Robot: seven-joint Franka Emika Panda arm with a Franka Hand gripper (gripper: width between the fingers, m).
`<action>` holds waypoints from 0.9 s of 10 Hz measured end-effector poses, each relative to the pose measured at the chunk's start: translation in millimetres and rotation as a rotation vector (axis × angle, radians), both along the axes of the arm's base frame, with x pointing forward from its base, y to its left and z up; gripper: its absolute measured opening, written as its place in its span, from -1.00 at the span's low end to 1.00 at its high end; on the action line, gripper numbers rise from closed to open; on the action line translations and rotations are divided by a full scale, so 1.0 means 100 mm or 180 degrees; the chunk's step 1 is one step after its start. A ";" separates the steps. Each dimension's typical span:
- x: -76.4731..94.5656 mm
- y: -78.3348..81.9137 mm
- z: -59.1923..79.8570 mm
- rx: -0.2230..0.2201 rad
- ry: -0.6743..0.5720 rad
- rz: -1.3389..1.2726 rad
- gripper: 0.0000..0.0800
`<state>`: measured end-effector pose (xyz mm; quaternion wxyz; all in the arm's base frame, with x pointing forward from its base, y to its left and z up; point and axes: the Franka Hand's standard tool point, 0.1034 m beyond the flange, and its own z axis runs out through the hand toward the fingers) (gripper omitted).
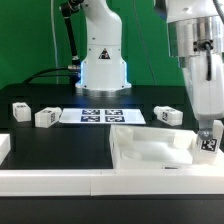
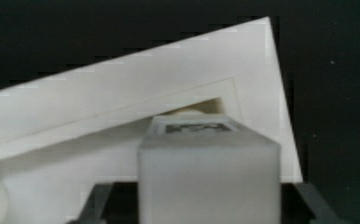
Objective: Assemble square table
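Note:
The square table top (image 1: pixel 150 152) lies at the exterior view's right front, rim up. My gripper (image 1: pixel 208 140) is over its right corner, shut on a white tagged leg (image 1: pixel 209 143) held upright. In the wrist view the leg (image 2: pixel 203 165) fills the space between my dark fingers (image 2: pixel 115 203), with the top's corner (image 2: pixel 141 105) just beyond it. I cannot tell whether the leg touches the top. Three other legs lie on the black table: two at the left (image 1: pixel 20 111) (image 1: pixel 46 117) and one at the right (image 1: pixel 168 115).
The marker board (image 1: pixel 100 116) lies in the middle at the back, in front of the robot's white base (image 1: pixel 102 65). A long low white rail (image 1: pixel 90 184) runs along the front edge, with another piece at the left edge (image 1: pixel 4 148).

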<state>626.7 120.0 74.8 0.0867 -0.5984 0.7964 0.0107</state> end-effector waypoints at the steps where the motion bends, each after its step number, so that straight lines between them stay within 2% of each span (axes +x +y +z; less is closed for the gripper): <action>1: 0.00 0.00 0.00 0.0026 0.0026 -0.0249 -0.27; 6: 0.00 -0.02 0.00 0.0018 0.0035 -0.0325 -0.27; 7: 0.00 -0.02 0.00 0.0017 0.0034 -0.0311 0.32; 8: 0.00 -0.02 0.00 0.0016 0.0033 -0.0303 0.32; 9: 0.00 -0.02 0.00 0.0011 0.0029 -0.0245 0.54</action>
